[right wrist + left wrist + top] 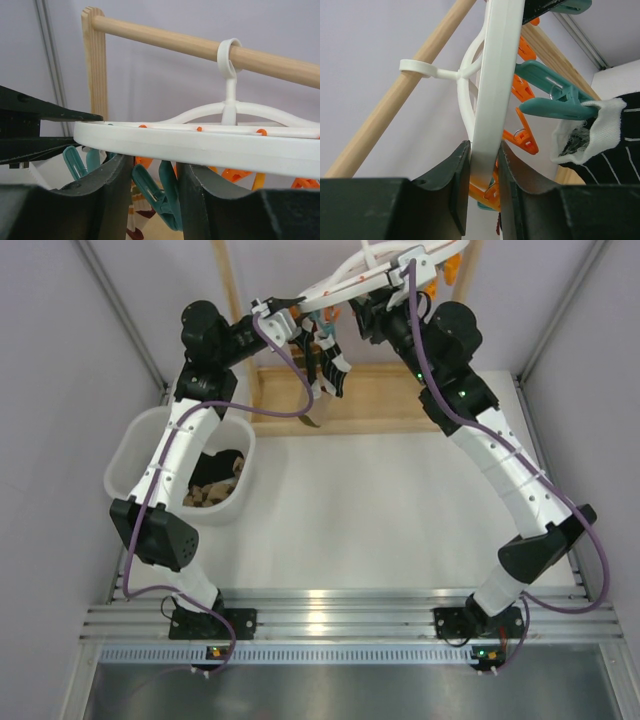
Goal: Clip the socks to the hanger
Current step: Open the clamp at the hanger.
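White tabletop [380, 510], with tub [125, 455] of spare socks [215, 485] below the hanger [340, 282]. On its rim the left gripper [483, 150] is clamped tight; the right gripper [154, 165] is closed on a teal peg under it. Beneath it a teal peg [555, 105] pinches one black white-cuffed sock [610, 145]. Its hook [229, 55] loops the wooden rod [175, 42] behind.
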Available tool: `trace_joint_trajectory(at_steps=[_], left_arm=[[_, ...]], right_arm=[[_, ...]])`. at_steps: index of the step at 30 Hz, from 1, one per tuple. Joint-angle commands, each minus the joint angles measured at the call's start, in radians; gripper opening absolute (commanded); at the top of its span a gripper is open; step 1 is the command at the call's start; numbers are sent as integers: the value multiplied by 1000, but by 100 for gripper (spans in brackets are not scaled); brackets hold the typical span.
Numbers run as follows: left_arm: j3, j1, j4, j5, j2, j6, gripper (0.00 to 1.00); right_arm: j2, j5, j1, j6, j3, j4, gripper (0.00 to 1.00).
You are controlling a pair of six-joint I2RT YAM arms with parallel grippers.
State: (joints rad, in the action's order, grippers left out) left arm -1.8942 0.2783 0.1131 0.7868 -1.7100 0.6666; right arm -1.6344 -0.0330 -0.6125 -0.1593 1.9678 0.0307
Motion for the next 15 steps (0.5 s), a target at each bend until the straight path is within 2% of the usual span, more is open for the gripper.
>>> trace_joint_trajectory(at_steps=[1,3,4,8,15], left_arm=[[12,18,30,35,50,8,7],[14,16,28,32,52,8,7],[15,16,28,31,53,8,7],[14,16,28,25,53,2,7],[17,16,45,25,58,-59,7]], right_arm=[[45,11,-1,84,19,-34,26],[41,16,11,127,29,0,21],[32,28,19,153,51,30,14],[10,117,89,352,80,64,1],[-8,269,152,581,66,31,0]])
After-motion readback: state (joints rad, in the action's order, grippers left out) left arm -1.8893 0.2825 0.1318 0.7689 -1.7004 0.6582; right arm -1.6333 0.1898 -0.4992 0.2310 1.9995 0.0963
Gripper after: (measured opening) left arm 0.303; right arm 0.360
